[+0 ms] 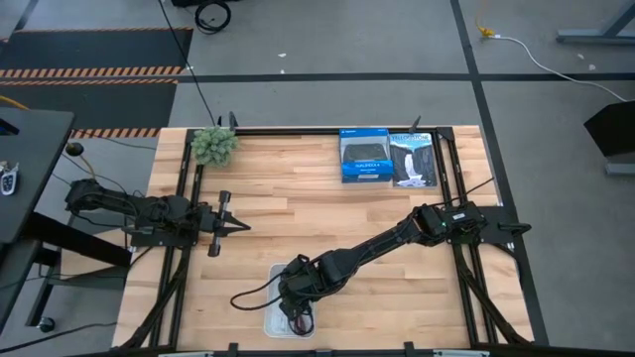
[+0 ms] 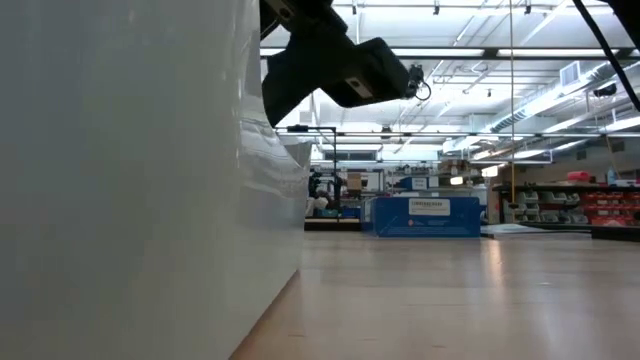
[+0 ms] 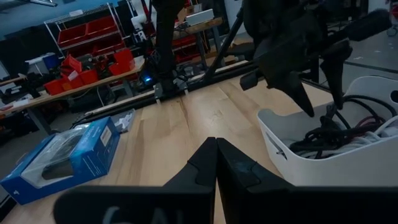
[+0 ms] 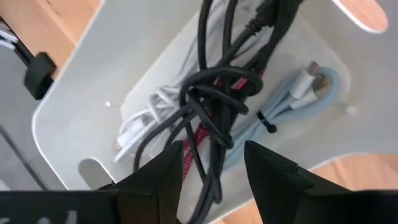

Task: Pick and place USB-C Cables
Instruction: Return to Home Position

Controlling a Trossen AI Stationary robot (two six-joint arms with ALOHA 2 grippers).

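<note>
Looking down from above, I see a pale wooden surface [image 1: 298, 198] framed by black rails, standing on a grey floor with dark tape lines. A green fuzzy plant [image 1: 214, 145] sits at the far left corner. Two blue-and-black product boxes [image 1: 365, 157] lie side by side at the far edge, right of centre.

A white tray [image 3: 298, 171] rests at the near edge, about centre. All four USB-C cables [image 4: 214, 106] lie inside it in a loose tangle. The black cable [image 4: 211, 37] loops over the others. The white cable [image 4: 146, 115] lies to one side, the pale blue-grey cable [image 4: 298, 93] to the other, and the dark red cable [image 4: 198, 134] shows beneath the black loops.

The right end effector [image 4: 213, 146] hangs just above the tray, fingers spread apart and clamping nothing. The left end effector [image 1: 241, 226] waits over the left side of the surface, well apart from the tray, its fingers pressed together.

Beyond the surface, the room shows shelving with red bins [image 3: 93, 46], workbenches and rows of ceiling lights.
</note>
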